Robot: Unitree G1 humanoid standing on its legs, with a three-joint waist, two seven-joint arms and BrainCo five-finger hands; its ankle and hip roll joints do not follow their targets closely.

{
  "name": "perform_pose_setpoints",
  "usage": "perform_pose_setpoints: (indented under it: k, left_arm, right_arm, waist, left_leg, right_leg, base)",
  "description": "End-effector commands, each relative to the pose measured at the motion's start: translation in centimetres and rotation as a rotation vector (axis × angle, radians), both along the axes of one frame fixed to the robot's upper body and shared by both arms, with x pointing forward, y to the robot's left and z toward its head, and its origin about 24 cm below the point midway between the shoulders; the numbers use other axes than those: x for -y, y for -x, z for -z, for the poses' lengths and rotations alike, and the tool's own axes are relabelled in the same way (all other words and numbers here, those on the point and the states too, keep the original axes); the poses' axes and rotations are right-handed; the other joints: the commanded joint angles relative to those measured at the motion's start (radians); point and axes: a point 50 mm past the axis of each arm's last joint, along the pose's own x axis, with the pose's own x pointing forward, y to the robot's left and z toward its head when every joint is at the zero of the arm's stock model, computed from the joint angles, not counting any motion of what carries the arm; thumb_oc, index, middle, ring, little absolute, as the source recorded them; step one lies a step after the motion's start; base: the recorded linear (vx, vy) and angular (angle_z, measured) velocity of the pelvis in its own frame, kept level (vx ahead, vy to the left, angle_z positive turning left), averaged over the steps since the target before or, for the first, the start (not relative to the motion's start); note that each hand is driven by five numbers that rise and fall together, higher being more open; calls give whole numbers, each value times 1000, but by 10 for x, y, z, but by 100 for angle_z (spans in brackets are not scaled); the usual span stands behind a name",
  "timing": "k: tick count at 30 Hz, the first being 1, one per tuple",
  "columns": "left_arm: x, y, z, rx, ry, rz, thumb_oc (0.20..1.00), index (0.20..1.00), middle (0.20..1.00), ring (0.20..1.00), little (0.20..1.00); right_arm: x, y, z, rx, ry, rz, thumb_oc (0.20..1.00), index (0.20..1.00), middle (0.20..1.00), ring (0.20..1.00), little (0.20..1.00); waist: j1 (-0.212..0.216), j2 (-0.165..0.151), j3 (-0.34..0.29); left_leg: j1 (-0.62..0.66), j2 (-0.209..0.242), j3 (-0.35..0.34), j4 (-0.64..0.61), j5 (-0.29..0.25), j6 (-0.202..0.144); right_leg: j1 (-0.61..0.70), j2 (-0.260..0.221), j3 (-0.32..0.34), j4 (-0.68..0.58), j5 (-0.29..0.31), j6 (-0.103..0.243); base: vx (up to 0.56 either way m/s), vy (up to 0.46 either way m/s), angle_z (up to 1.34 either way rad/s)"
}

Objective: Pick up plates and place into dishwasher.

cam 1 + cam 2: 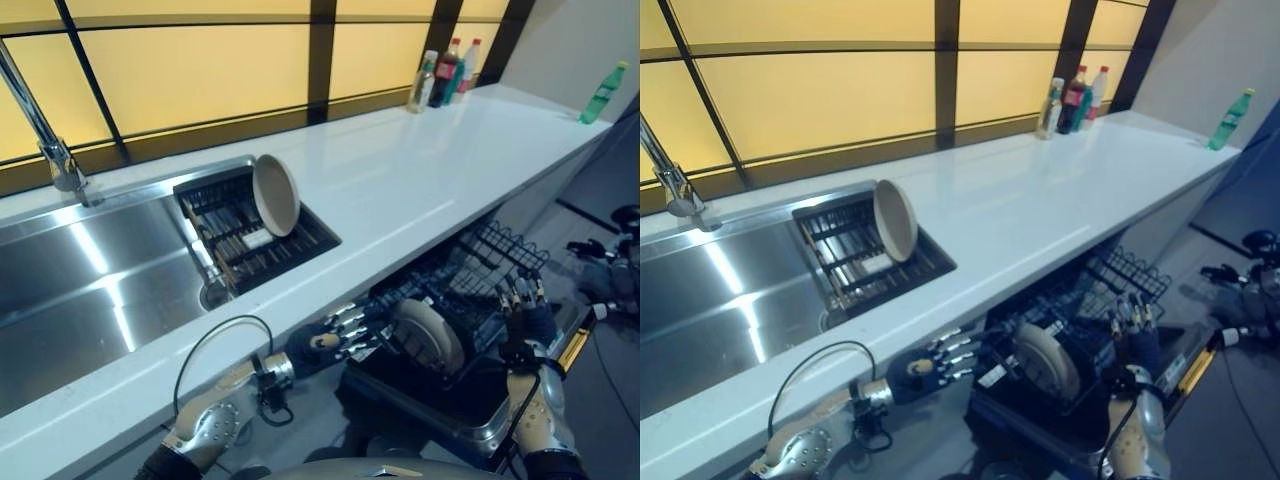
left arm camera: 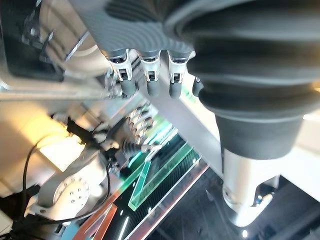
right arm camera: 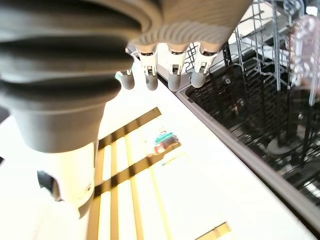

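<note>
A beige plate stands on edge in the black dish rack set in the sink. A second beige plate stands upright in the pulled-out dishwasher rack below the counter. My left hand is just left of this plate, its fingers spread and pointing at it, open and holding nothing. The left wrist view shows its fingers straight. My right hand is on the right side of the rack with its fingers pointing up, open and empty. In the right wrist view, its fingers hang over the rack's edge.
A white counter runs right from the steel sink with its tap. Several bottles stand at the back by the window, and a green bottle stands at the far right. The dishwasher rack juts out under the counter's front edge.
</note>
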Motion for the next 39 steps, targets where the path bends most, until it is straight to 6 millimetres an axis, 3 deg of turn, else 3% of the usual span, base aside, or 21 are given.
perform_pose_setpoints:
  k: [1, 7, 13, 19, 25, 32, 36, 39]
  left_arm:
    - [28, 2, -28, 149, 91, 102, 1000, 1000, 1000, 1000, 1000]
    - [50, -1, -48, 271, 136, 192, 1000, 1000, 1000, 1000, 1000]
    - [58, -21, -91, 367, 300, 88, 1000, 1000, 1000, 1000, 1000]
    - [42, -39, -120, 469, 357, -70, 1000, 1000, 1000, 1000, 1000]
    - [7, -57, -135, 585, 322, -251, 1000, 1000, 1000, 1000, 1000]
    - [-22, -64, -147, 643, 298, -443, 1000, 1000, 1000, 1000, 1000]
    - [-35, -65, -148, 670, 242, -533, 1000, 1000, 1000, 1000, 1000]
    - [-43, -66, -142, 659, 191, -578, 1000, 1000, 1000, 1000, 1000]
  right_arm:
    - [2, -20, -42, 205, 53, -15, 1000, 1000, 1000, 1000, 1000]
    - [-16, -22, -41, 230, 42, -71, 1000, 1000, 1000, 1000, 1000]
    - [-21, -19, -45, 279, 13, -69, 1000, 1000, 1000, 1000, 1000]
    - [-19, -8, -53, 352, -19, -74, 1000, 1000, 1000, 1000, 1000]
    - [-9, 10, -66, 629, -310, -32, 1000, 1000, 1000, 1000, 1000]
    - [-12, 12, -117, 686, 72, -51, 1000, 1000, 1000, 1000, 1000]
    - [-24, 3, -129, 617, 318, -162, 1000, 1000, 1000, 1000, 1000]
    - [-28, -4, -138, 608, 410, -199, 1000, 1000, 1000, 1000, 1000]
  waist:
    - [-34, 74, 17]
    - [-60, 95, 2]
    - [-78, 102, -13]
    - [-66, 100, -20]
    - [-39, 101, -32]
    - [2, 107, -35]
    - [39, 103, -39]
    - [69, 97, -41]
  left_leg:
    - [148, -40, 24, -229, 53, 72]
    - [166, -54, 33, -265, 71, 69]
    - [179, -66, 40, -295, 82, 68]
    - [182, -84, 16, -319, 97, 63]
    - [177, -103, -17, -354, 115, 62]
    - [167, -118, -64, -360, 122, 57]
    - [159, -124, -106, -370, 136, 49]
    - [150, -127, -137, -378, 147, 45]
  right_leg:
    - [-92, 2, 15, 82, 138, 53]
    - [-94, -3, 24, 90, 143, 51]
    - [-103, -3, 36, 96, 161, 48]
    - [-94, -12, 26, 84, 167, 40]
    - [-92, -23, 4, 83, 174, 33]
    - [-81, -27, -13, 92, 150, 22]
    - [-63, -18, -24, 90, 123, 18]
    - [-42, -14, -39, 91, 100, 13]
  base:
    - [-73, 104, -18]
    - [-61, 92, -14]
    - [-24, 63, -5]
    - [-7, 72, 1]
    - [12, 61, 19]
    - [13, 71, 6]
    - [2, 58, 7]
    - [-6, 70, -1]
